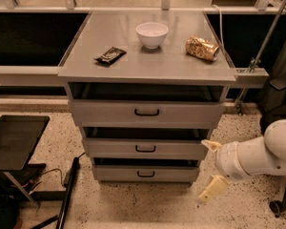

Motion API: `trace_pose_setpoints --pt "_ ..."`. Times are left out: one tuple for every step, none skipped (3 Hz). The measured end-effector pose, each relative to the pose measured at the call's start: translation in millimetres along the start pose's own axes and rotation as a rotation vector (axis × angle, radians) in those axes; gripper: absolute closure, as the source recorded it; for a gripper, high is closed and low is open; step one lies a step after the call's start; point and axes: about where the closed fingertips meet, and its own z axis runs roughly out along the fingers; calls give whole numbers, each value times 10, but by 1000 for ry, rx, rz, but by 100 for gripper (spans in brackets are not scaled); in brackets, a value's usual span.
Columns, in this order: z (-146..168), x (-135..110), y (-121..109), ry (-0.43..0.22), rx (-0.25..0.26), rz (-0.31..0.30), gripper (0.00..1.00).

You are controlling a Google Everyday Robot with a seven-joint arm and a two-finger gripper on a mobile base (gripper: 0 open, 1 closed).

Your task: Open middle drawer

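We judged the grey metal middle drawer (109, 149) rigid and probably heavy; best hold was its small black loop handle (145, 149). The cream two-finger end effector (211, 168) hung just right of it, fingers spread, seemingly empty.

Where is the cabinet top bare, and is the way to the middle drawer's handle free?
Bare: the front strip of the cabinet top, ahead of the black wrapper, white bowl and gold packet, which crowd mid-depth. Nothing stands before the middle drawer; the open gripper is off its right end.
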Motion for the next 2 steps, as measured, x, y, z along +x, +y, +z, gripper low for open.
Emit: trace_pose_setpoints --pt "62 39 -186 -10 65 12 0" --pt "63 39 -187 -10 66 12 0"
